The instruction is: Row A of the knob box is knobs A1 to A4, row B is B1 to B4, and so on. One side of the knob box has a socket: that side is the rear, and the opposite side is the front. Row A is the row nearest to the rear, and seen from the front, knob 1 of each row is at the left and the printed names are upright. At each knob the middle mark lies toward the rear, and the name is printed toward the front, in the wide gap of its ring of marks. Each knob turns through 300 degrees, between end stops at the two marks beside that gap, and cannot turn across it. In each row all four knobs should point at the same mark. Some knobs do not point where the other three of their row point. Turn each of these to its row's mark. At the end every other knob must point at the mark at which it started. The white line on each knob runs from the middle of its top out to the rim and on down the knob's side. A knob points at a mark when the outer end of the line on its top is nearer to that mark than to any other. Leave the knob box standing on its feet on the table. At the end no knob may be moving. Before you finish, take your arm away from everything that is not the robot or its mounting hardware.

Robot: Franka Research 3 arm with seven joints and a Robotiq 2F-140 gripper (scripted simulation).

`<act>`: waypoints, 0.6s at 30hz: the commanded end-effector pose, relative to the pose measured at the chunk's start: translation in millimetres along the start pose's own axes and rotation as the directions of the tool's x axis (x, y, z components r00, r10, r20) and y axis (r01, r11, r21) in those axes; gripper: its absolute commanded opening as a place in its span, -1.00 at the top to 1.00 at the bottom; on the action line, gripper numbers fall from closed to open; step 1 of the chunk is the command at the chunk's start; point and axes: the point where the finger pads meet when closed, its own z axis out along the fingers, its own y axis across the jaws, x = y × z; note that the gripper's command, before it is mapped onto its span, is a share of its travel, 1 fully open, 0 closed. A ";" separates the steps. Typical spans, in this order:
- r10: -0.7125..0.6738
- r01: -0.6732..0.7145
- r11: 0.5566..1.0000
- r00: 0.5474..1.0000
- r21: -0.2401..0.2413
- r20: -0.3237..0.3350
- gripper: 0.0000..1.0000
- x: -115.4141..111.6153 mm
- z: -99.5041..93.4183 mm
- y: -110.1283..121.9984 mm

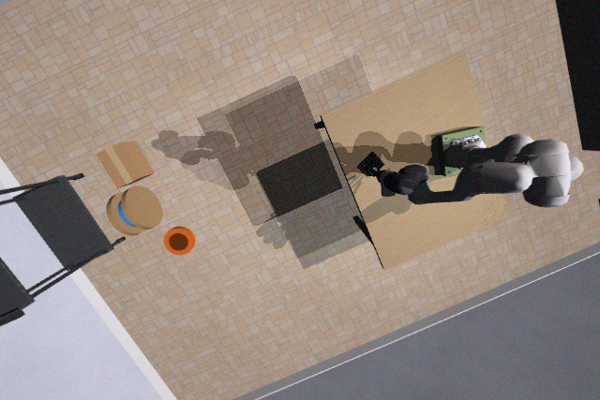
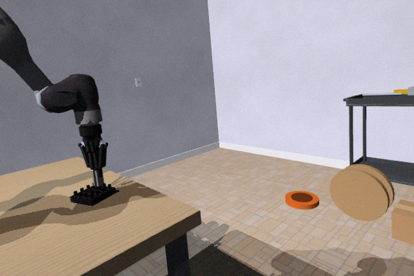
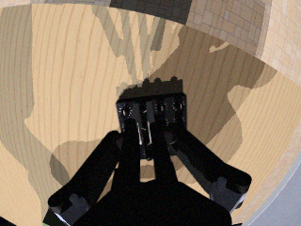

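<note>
Gripper point(image 2: 98, 179) clenched narrow on a knob point(image 2: 99, 185) at far edge of knob box point(image 2: 94, 194), box sitting on table point(image 2: 140, 212) near middle of one edge. Best turned slowly about knob's own axis, wrist kept plumb, no side load to skid box. Marks unreadable here; worth stopping short, then checking white line.

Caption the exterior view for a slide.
End effector closed on a knob of the black knob box on the wooden table.

A black knob box point(image 2: 94, 194) sits on a wooden table point(image 2: 100, 233). The gripper point(image 2: 97, 179) points straight down, its fingers nearly closed on a knob at the box's back edge. On the floor lie an orange ring point(image 2: 301, 199), a round wooden disc point(image 2: 359, 191) and a cardboard box point(image 2: 403, 221).
</note>
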 end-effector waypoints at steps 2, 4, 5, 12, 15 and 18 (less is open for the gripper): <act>-0.021 0.021 1.000 1.000 0.000 0.000 0.90 1.1 0.0 0.0; -0.021 0.021 1.000 1.000 0.000 0.000 0.90 1.1 0.0 0.0; -0.021 0.021 1.000 1.000 0.000 0.000 0.90 1.1 0.0 0.0; -0.021 0.021 1.000 1.000 0.000 0.000 0.77 1.1 0.0 0.0; -0.021 0.021 1.000 1.000 0.000 0.000 0.77 1.1 0.0 0.0; -0.021 0.021 1.000 1.000 0.000 0.000 0.77 1.1 0.0 0.0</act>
